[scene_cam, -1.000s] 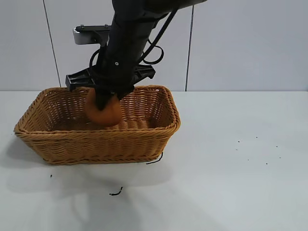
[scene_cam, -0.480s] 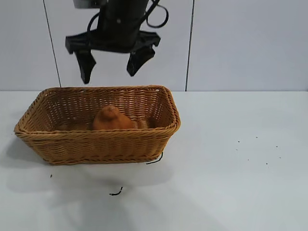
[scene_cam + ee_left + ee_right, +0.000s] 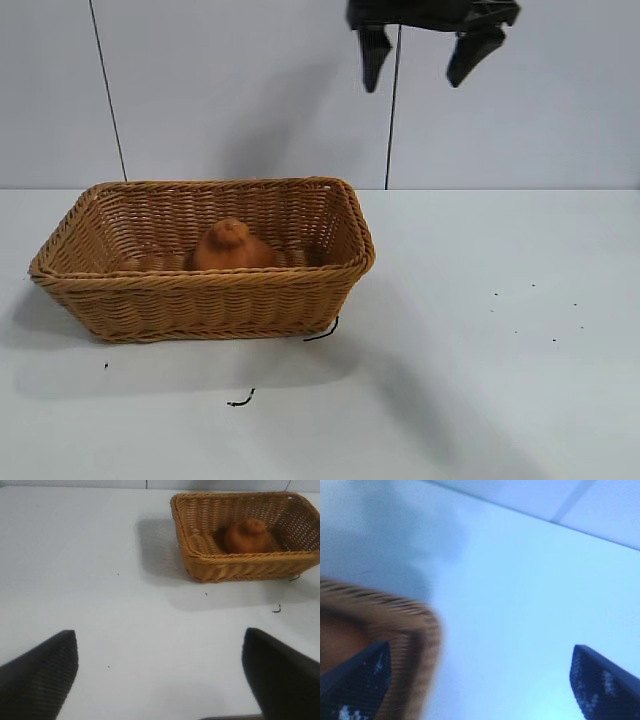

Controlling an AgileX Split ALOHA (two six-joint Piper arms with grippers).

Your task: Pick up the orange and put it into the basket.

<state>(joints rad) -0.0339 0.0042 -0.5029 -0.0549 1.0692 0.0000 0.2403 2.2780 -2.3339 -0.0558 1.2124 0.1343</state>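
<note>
At the left of the exterior view we find the basket (image 3: 205, 262) resting on the white table (image 3: 480, 340), and the orange (image 3: 232, 247) sits inside it, upright with its stem bump on top, near the middle of the floor and just behind the front wall. Nothing else shows in the basket; the left wrist view confirms the fruit (image 3: 246, 536) alone within the wicker walls (image 3: 240, 565). We judge the placing step done. The left gripper (image 3: 160, 677) is out of the exterior view; its own camera shows it over bare table, well apart from the basket, fingers spread wide and empty. Moving right, the right gripper (image 3: 432, 50) hangs high above the table, beyond the basket's right end, jaws apart with nothing between them. From here we see little risk. The fruit could roll if the basket is nudged, since it merely rests on the woven floor; a low pass by either arm over the flared rim would cause that. Small dark fragments (image 3: 240, 400) lie on the table in front of the basket.
</note>
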